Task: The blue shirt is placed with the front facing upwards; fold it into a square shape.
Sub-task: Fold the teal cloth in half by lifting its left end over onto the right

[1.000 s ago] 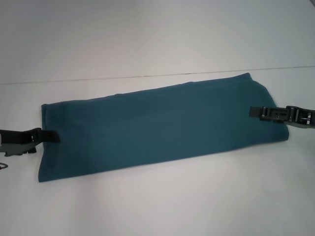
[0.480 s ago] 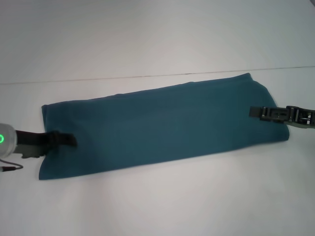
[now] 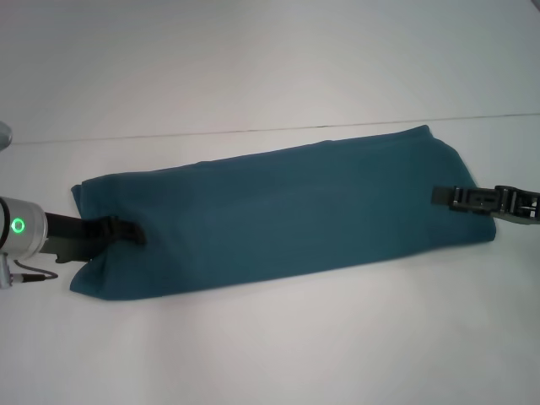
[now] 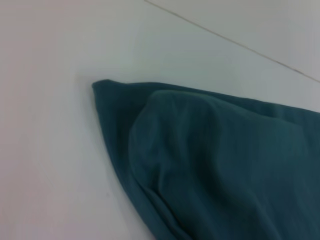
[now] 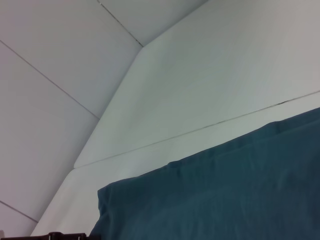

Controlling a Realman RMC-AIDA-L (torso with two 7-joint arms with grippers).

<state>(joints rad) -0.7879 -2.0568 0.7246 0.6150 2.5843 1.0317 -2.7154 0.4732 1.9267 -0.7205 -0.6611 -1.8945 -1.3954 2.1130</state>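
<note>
The blue shirt [image 3: 287, 211] lies on the white table [image 3: 270, 354] as a long teal strip running from near left to far right. Its lettering and collar are hidden. My left gripper [image 3: 126, 233] is at the strip's left end, closing on the cloth, which bulges up around it. The left wrist view shows that raised end [image 4: 200, 150]. My right gripper [image 3: 447, 197] lies over the strip's right end, open. The right wrist view shows the shirt's far edge [image 5: 225, 200].
A thin seam line [image 3: 211, 132] crosses the table behind the shirt. White tabletop stretches in front of and behind the strip. The left arm's wrist shows a green light [image 3: 17, 225].
My left gripper has moved right onto the shirt's left end, and that end has bunched up and drawn in. My right gripper has shifted slightly right.
</note>
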